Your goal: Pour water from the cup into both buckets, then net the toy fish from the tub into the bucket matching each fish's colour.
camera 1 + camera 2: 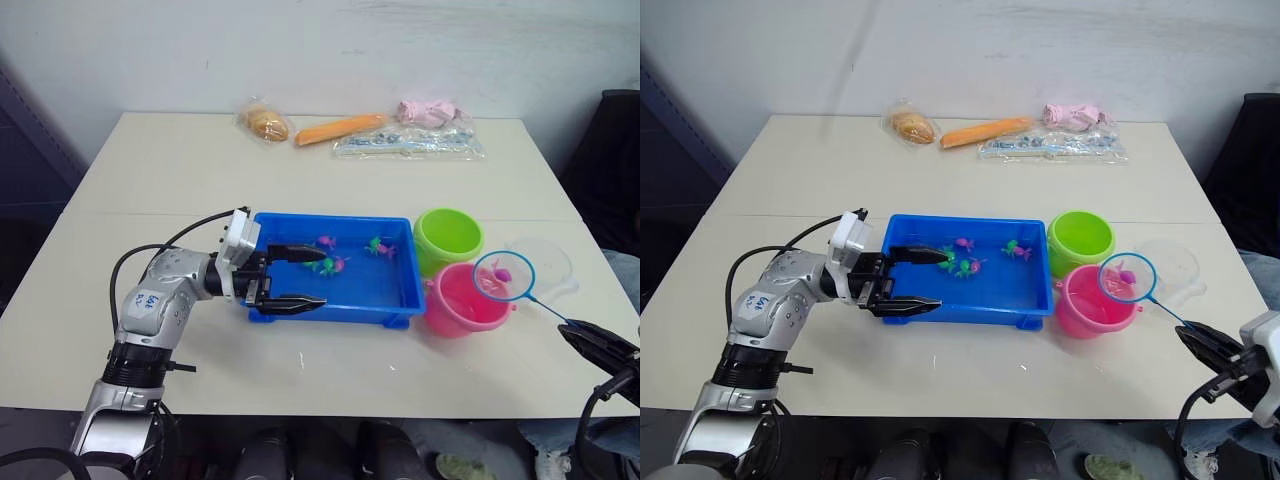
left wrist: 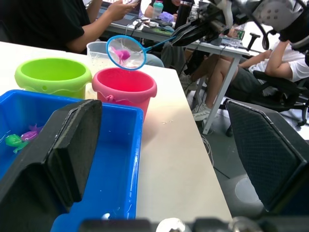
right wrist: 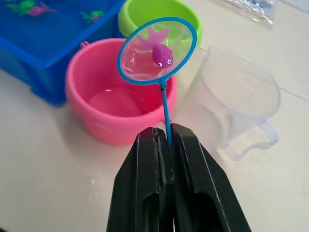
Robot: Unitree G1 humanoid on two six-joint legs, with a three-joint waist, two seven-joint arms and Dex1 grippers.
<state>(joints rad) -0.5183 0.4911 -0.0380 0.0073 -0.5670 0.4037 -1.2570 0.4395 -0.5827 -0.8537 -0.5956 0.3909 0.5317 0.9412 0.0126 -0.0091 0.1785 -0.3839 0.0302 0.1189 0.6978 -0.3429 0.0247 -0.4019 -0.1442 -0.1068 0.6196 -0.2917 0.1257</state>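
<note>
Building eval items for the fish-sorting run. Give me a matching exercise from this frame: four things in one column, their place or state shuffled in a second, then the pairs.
Things:
1. pink fish
2. cup
3. left gripper
4. right gripper

Places or states:
A. open, held over the left end of the tub
B. shut on the handle of the net
C. in the net, held over the pink bucket
D. upright on the table beside the pink bucket, away from the tub

Pairs: 1-C, 2-D, 3-A, 4-B

tub (image 1: 395, 290) blue | buckets lime green (image 1: 447, 236), pink (image 1: 462, 301) | net (image 3: 157, 50) blue-rimmed
</note>
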